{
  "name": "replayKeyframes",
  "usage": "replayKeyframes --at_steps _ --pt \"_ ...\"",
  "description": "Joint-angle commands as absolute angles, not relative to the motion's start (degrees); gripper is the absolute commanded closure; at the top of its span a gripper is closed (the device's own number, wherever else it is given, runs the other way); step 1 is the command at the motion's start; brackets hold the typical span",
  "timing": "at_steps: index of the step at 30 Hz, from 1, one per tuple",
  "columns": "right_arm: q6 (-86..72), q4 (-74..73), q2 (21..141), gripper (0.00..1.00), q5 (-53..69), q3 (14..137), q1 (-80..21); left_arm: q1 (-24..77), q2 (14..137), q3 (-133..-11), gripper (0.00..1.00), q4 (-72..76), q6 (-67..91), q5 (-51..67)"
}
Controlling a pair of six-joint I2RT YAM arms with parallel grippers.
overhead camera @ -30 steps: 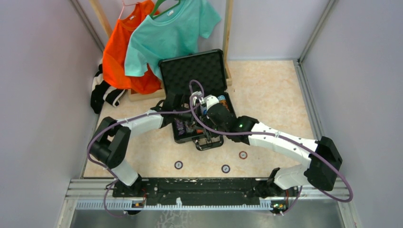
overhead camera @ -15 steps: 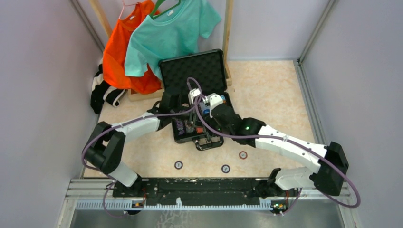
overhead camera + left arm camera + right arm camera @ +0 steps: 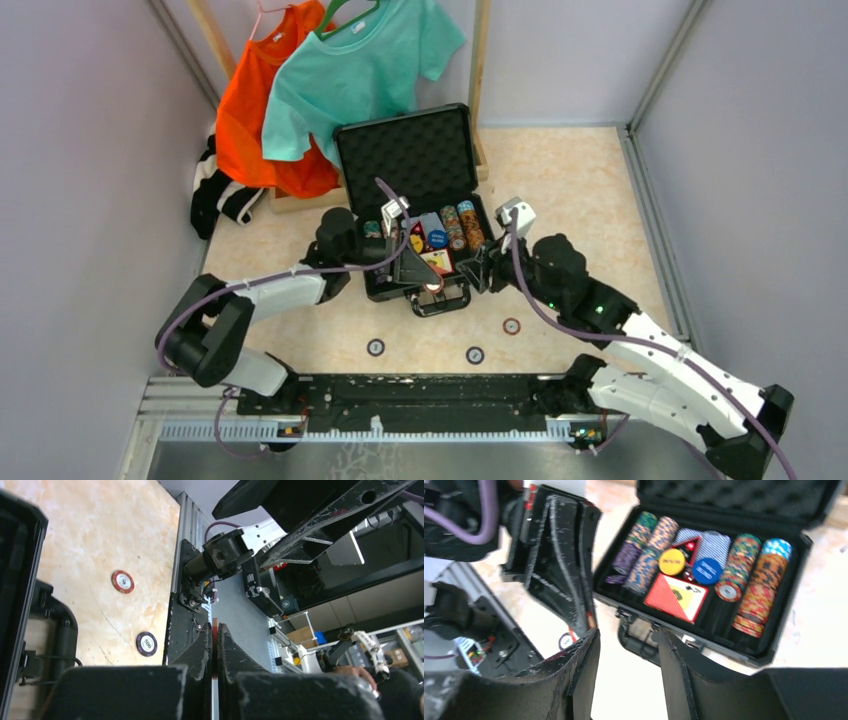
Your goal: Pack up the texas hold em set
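Marble tabletop (image 3: 580, 190): left end effector (image 3: 214, 632) pinching red chip (image 3: 214, 623); right end effector (image 3: 629, 642) spread, near briefcase (image 3: 791, 600).

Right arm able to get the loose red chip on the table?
Probably yes: right hand is open, empty, and the red round poker chip lies alone on the table close by, nothing between.

Black case (image 3: 405, 150) sitting open, foam lid (image 3: 410, 140) standing upright. Chip stacks (image 3: 744, 575) lying inside, flanking red card box (image 3: 676, 596), yellow button (image 3: 672, 561), blue button (image 3: 706, 570). Three loose chips (image 3: 475, 355) lying on table (image 3: 560, 190) in front; another chip (image 3: 214, 624) being pinched in left gripper (image 3: 215, 635).
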State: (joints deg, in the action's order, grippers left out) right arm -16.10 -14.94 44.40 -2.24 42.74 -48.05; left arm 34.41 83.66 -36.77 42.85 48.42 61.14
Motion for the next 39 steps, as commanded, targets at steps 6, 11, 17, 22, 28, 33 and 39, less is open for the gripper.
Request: replayKeyframes --at_steps 6,11,17,22,28,33,39 --pt "-15.5 -1.6 36.8 0.46 16.9 36.6 -47.5 34.7 86.1 -34.2 1.0 88.0 65.2 64.6" --pt "-15.1 0.4 37.2 0.46 22.6 36.3 -47.4 34.7 90.9 -35.4 1.0 99.8 72.2 63.9" --pt "-15.5 3.7 38.8 0.53 24.8 36.1 -47.4 34.7 92.3 -35.1 1.0 102.0 73.4 62.8" --pt "-15.1 4.9 41.5 0.54 25.2 36.0 -47.4 34.7 90.9 -35.1 1.0 101.9 73.7 62.9" --pt "-15.2 6.6 43.5 0.55 25.1 36.1 -47.4 34.7 89.0 -35.2 1.0 101.5 73.5 63.2" --pt "-15.5 7.0 44.3 0.58 24.5 36.1 -47.4 34.7 88.3 -35.1 1.0 101.3 73.2 63.2" --pt "-15.6 6.8 45.3 0.59 23.1 36.3 -47.4 34.8 87.3 -35.2 1.0 102.3 73.8 63.4"
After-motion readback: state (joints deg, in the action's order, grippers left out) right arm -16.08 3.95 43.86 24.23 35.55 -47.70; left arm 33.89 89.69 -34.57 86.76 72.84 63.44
